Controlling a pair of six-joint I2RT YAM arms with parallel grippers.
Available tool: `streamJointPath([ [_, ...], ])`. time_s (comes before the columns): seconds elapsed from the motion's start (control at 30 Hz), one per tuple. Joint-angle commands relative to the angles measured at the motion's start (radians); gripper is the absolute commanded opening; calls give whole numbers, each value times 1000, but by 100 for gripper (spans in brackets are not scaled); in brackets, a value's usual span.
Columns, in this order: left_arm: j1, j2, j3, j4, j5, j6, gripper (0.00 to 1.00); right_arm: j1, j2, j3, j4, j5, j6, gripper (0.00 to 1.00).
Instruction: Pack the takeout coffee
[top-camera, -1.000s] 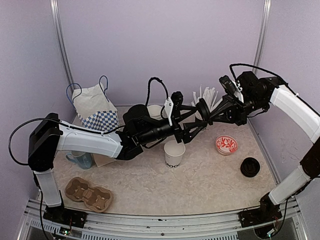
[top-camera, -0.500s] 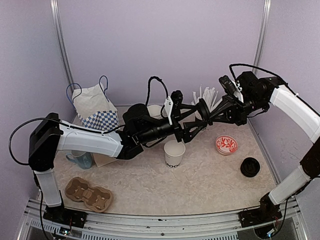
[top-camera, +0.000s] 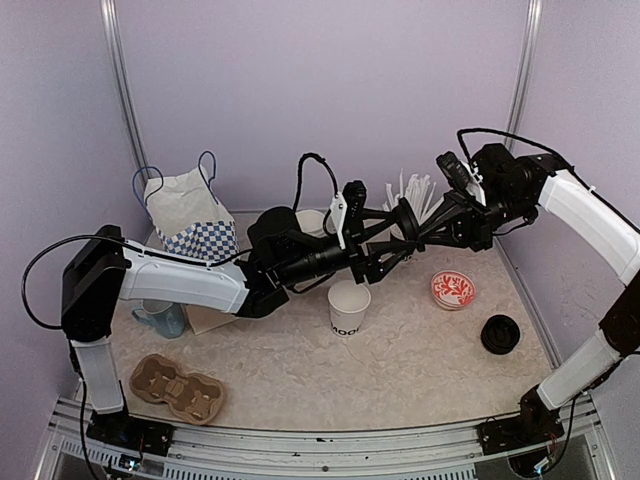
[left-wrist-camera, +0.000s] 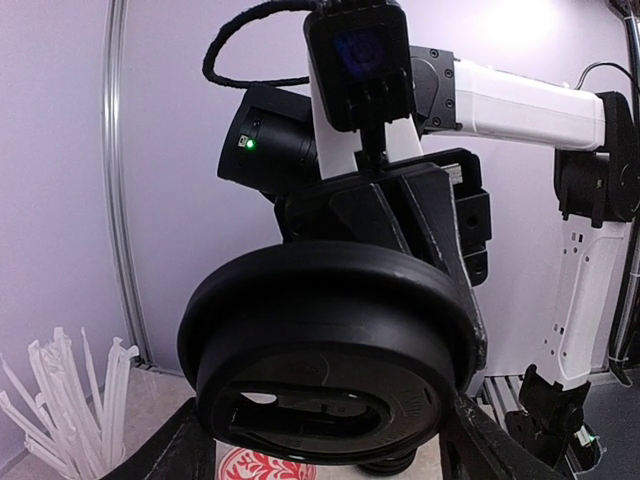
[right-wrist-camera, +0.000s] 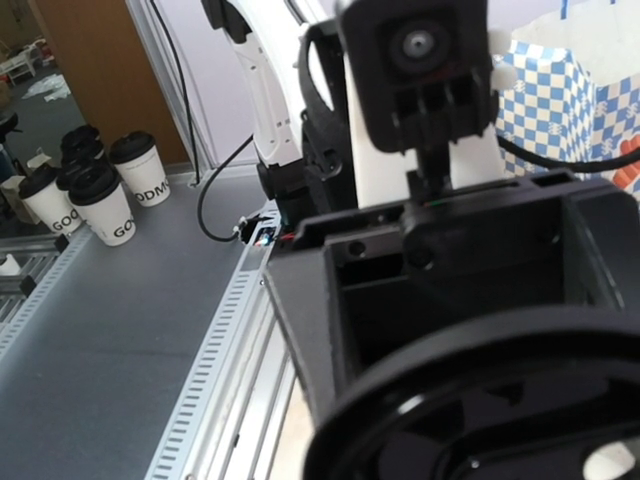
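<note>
Handover looks stalled to me. Over the last second almost nothing has moved: the black lid (left-wrist-camera: 330, 330) hangs at the same spot in mid-air, pinched between the two arms, and only the left arm's shoulder end has nudged a bit. The right gripper (top-camera: 418, 228) is clenched on the lid's rim. The left gripper (top-camera: 390, 240) has its fingers spread either side of the lid, and I can't tell if they've bitten yet. The takeout coffee cup (top-camera: 349, 305) sits lidless on the worktop (top-camera: 400, 370), just nearer than the meeting grippers. So my guess is capping hasn't happened, and the cup carrier (top-camera: 178, 388) at the near left waits.
</note>
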Motion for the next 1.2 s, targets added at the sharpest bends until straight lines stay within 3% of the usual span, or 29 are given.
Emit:
streamJointPath([
  [0.0,11,-21,19,-21,-5,-7,68,16,7,-4,24,16,26,7],
  [0.23,16,-104,-15,-136,-59,3,68,10,-9,2,76,98,81,32],
  [0.37,20,-163,36,-402,-140,-7,68,-15,-41,-32,155,183,129,41],
  [0.57,24,-255,143,-835,-233,-16,68,-4,-97,-294,506,476,290,43],
  [0.8,31,-314,237,-1324,-328,-1,69,68,35,-392,630,712,248,46],
  [1.0,56,-296,316,-1608,-373,6,67,123,176,-366,673,785,118,48],
  [1.17,72,-274,348,-1739,-404,3,67,131,278,-312,652,711,-37,55],
])
